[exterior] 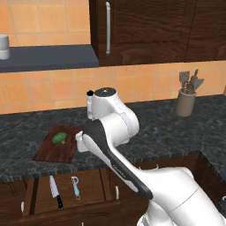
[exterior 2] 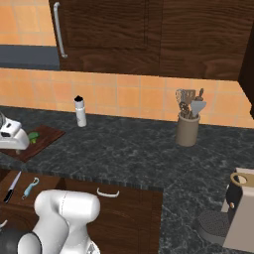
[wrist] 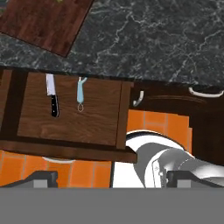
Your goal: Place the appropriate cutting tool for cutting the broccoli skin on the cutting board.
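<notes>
The cutting tool [wrist: 52, 99], a light-blue peeler, lies in an open wooden drawer [wrist: 96, 118] under the counter, also seen in the left base view [exterior: 55, 192] and the right base view [exterior 2: 12, 186]. A slim knife with a silver blade and black handle lies beside it. The dark reddish cutting board [exterior: 50, 150] sits on the counter above the drawer with the green broccoli [exterior: 59, 138] on it. My gripper [wrist: 113, 177] hangs open and empty high above the drawer, near the board's right edge, looking down on the knife.
A white bottle [exterior 2: 80, 111] stands by the tiled wall. A utensil holder [exterior 2: 188, 130] sits at the back right, and an appliance [exterior 2: 239, 213] at the counter's near right. A shut drawer with a handle [exterior 2: 107, 193] adjoins the open one.
</notes>
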